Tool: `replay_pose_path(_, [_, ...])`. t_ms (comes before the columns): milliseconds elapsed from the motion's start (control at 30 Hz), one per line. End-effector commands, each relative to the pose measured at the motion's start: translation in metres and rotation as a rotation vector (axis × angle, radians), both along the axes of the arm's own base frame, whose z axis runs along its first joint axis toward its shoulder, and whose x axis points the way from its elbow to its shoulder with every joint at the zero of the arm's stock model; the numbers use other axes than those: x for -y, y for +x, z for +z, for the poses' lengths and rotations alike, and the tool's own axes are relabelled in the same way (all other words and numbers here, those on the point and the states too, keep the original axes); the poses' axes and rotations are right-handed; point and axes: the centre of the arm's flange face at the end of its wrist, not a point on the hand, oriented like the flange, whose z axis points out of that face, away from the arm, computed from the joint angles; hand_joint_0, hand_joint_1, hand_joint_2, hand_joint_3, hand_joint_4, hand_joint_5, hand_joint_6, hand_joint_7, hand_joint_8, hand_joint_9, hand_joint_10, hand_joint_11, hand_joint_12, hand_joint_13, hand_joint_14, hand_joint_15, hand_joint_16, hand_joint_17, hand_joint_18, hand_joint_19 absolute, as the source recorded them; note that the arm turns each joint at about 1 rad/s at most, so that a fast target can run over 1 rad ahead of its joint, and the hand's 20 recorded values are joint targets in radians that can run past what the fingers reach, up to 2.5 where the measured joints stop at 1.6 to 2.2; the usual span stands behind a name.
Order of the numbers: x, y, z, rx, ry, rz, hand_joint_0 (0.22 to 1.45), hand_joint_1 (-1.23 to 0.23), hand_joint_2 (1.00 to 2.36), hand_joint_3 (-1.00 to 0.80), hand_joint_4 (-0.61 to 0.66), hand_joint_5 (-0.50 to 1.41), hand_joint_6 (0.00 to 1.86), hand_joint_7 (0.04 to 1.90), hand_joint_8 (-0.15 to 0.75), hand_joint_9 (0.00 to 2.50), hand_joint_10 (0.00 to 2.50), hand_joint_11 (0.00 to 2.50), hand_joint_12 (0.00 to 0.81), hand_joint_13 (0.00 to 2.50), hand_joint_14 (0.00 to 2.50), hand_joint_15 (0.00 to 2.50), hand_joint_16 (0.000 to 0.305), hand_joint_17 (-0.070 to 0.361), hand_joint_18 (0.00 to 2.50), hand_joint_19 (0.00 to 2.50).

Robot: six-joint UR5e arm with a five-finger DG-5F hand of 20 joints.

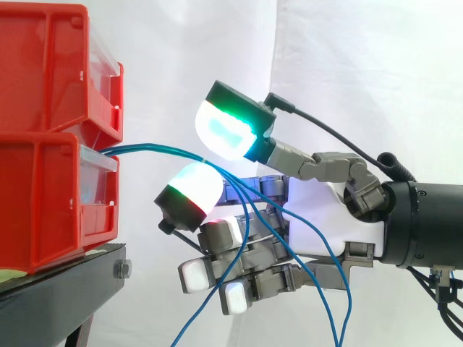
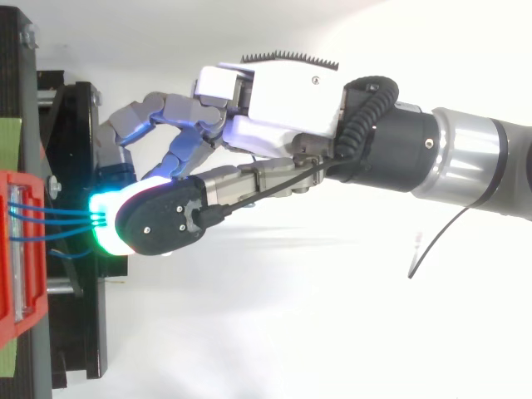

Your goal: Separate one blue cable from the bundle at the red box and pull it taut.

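Note:
Several thin blue cables [image 1: 152, 150] [image 2: 50, 218] leave the front of the lower red bin [image 1: 43, 210] and run almost level to the right. They meet at one spot between two glowing pads of my hand [image 1: 325, 210] [image 2: 283, 91], then droop in loops below it. A green-lit pad [image 1: 228, 130] sits above that spot and a white and red pad [image 1: 192, 189] just under it, closed in on the bundle. The other fingers are curled lower down. Whether one cable is held apart from the rest is hidden.
Two red bins are stacked, the upper one [image 1: 43, 72] on the lower, on a black stand [image 1: 58, 289] [image 2: 79, 332] at the left. A white curtain hangs behind. The arm comes in from the right, and open space lies below and to the right of the hand.

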Motion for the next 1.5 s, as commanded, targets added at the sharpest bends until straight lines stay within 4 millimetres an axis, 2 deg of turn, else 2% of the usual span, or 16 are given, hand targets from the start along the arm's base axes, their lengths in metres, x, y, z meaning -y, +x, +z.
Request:
replay_pose_path(0, [0.0006,0.0,0.0001,0.0,0.0,0.0,0.63,-0.49,1.0,-0.5,0.1,-0.16,0.87,1.26,0.339,1.07,0.03,1.12,0.411,0.91,0.02,0.61,0.05,0.111,0.84,0.81])
replay_pose_path(300, [-0.0006,0.0001,0.0001,0.0,0.0,0.001,0.65,-0.78,1.02,-0.25,0.08,-0.16,0.87,1.33,0.342,1.04,0.03,1.13,0.416,0.89,0.02,0.62,0.051,0.114,0.83,0.82])
replay_pose_path(433, [-0.0004,0.0001,0.0001,0.0,0.0,0.0,0.68,-0.83,1.02,-0.27,0.05,-0.17,0.88,1.34,0.335,1.02,0.03,1.14,0.414,0.89,0.02,0.62,0.051,0.114,0.82,0.8])
replay_pose_path(600, [0.0008,0.0,0.0001,0.0,0.0,-0.002,0.74,-0.87,1.01,-0.39,0.0,-0.18,0.89,1.34,0.332,1.01,0.03,1.13,0.404,0.89,0.02,0.61,0.051,0.115,0.82,0.79])
replay_pose_path(767, [0.0011,0.0,0.0001,0.001,0.002,-0.005,0.77,-0.86,1.0,-0.5,-0.03,-0.18,0.89,1.34,0.327,1.01,0.03,1.12,0.399,0.88,0.02,0.6,0.05,0.113,0.81,0.78])
replay_pose_path(1100, [0.0011,-0.0005,-0.0004,-0.002,0.02,-0.003,0.79,-0.88,1.0,-0.5,-0.04,-0.18,0.89,1.31,0.327,1.02,0.03,1.15,0.395,0.89,0.02,0.6,0.049,0.111,0.82,0.76])
replay_pose_path(1200, [0.0023,-0.0002,0.0004,0.0,0.023,-0.004,0.71,-0.88,1.0,-0.5,0.06,-0.17,0.89,1.3,0.327,1.02,0.03,1.15,0.398,0.89,0.02,0.61,0.049,0.111,0.82,0.77])
replay_pose_path(1367, [0.0011,-0.0001,0.0004,0.001,0.024,-0.003,0.57,-0.76,1.0,-0.5,0.09,-0.17,0.88,1.25,0.336,1.04,0.03,1.15,0.411,0.9,0.02,0.62,0.051,0.115,0.83,0.8])
replay_pose_path(1467, [0.0023,-0.0002,0.0004,0.001,0.024,-0.004,0.53,-0.7,1.0,-0.5,0.1,-0.16,0.87,1.24,0.345,1.05,0.03,1.13,0.422,0.92,0.02,0.62,0.053,0.12,0.85,0.8])
